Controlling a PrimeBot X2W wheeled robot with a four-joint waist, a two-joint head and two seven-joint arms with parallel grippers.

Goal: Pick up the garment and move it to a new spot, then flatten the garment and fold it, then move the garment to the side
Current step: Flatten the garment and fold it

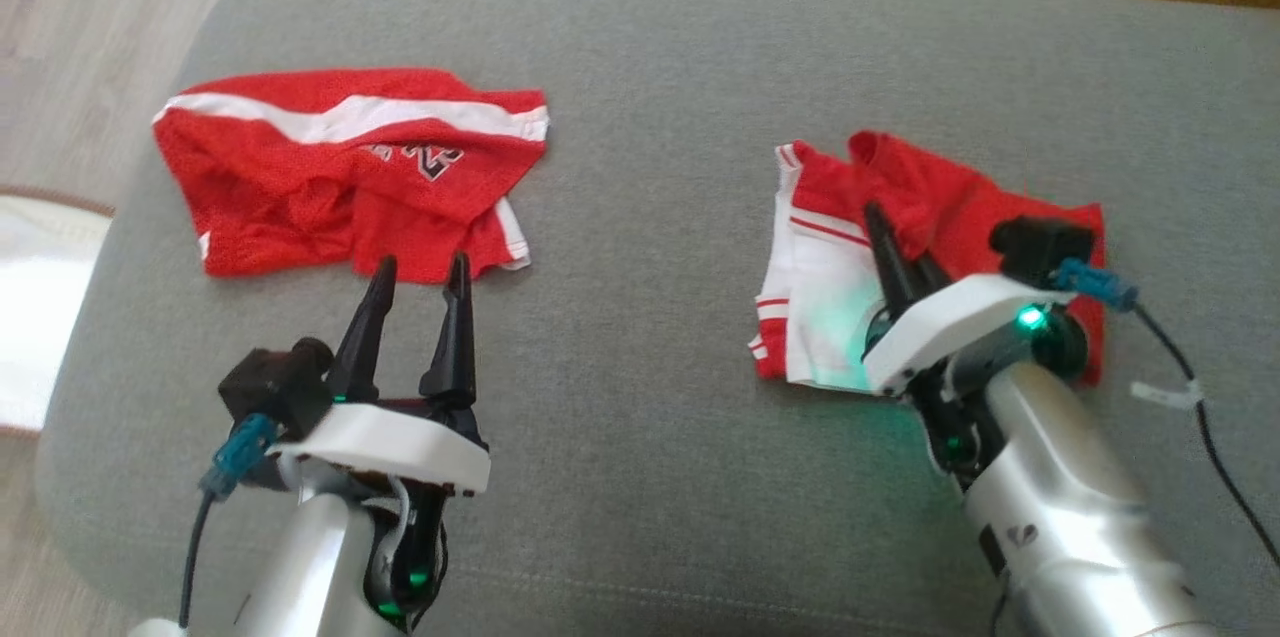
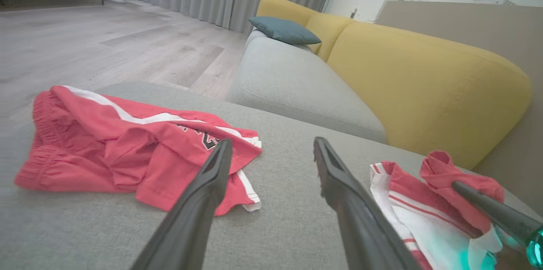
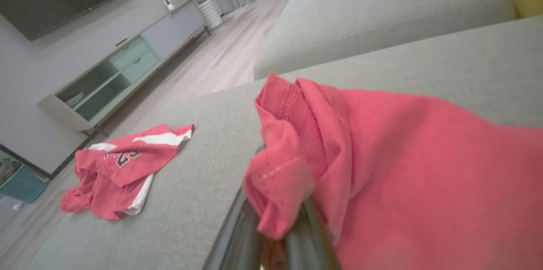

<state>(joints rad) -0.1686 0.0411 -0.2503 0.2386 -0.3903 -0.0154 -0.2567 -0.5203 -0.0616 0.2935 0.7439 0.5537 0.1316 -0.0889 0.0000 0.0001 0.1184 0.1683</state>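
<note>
right gripper point(image 1: 880, 217) pinched on a fold of the garment point(image 1: 955, 197) — left gripper point(image 1: 422, 265) fingers apart by the shorts point(image 1: 300, 187) hem, bare cushion point(image 1: 650, 267) between

The tips of the right gripper point(image 3: 275, 236) are covered by a bunched fold of the garment point(image 3: 424, 176); the print on the red shorts point(image 1: 340, 177) is partly folded under and unreadable.

Cushion point(image 1: 650, 337) lies bare between shorts point(image 1: 300, 187) and garment point(image 1: 950, 197)
</note>
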